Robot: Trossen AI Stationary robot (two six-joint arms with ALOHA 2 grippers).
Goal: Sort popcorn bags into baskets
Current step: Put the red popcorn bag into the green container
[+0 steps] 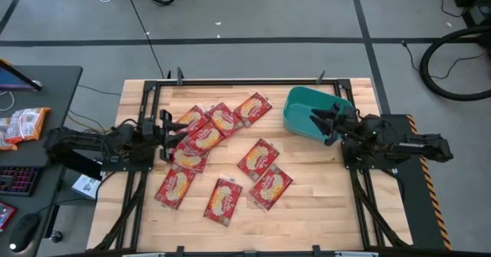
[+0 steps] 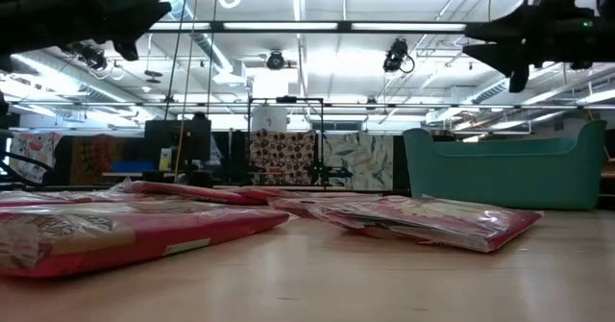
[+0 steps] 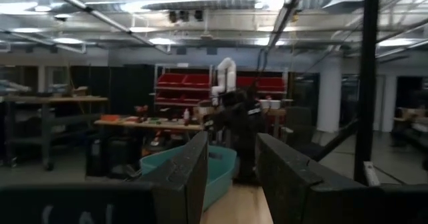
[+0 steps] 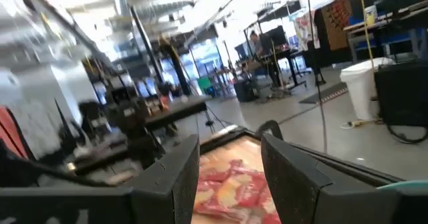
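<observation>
Several red popcorn bags (image 1: 207, 134) lie flat on the wooden table: a overlapping cluster toward the left and looser ones (image 1: 257, 159) in the middle and near part. The teal tub (image 1: 303, 107) stands toward the table's far right and also shows in the low view (image 2: 504, 168). My left gripper (image 1: 169, 134) hangs open above the left end of the cluster, holding nothing. My right gripper (image 1: 319, 125) is open above the tub's near wall and is also empty. Both are raised well above the table in the low view.
A dark side table to the left carries paler orange-and-white packets (image 1: 23, 125), a keyboard and a mouse. Bare wood (image 1: 330, 203) shows along the table's near right part. A black frame (image 1: 245, 80) runs along the far edge.
</observation>
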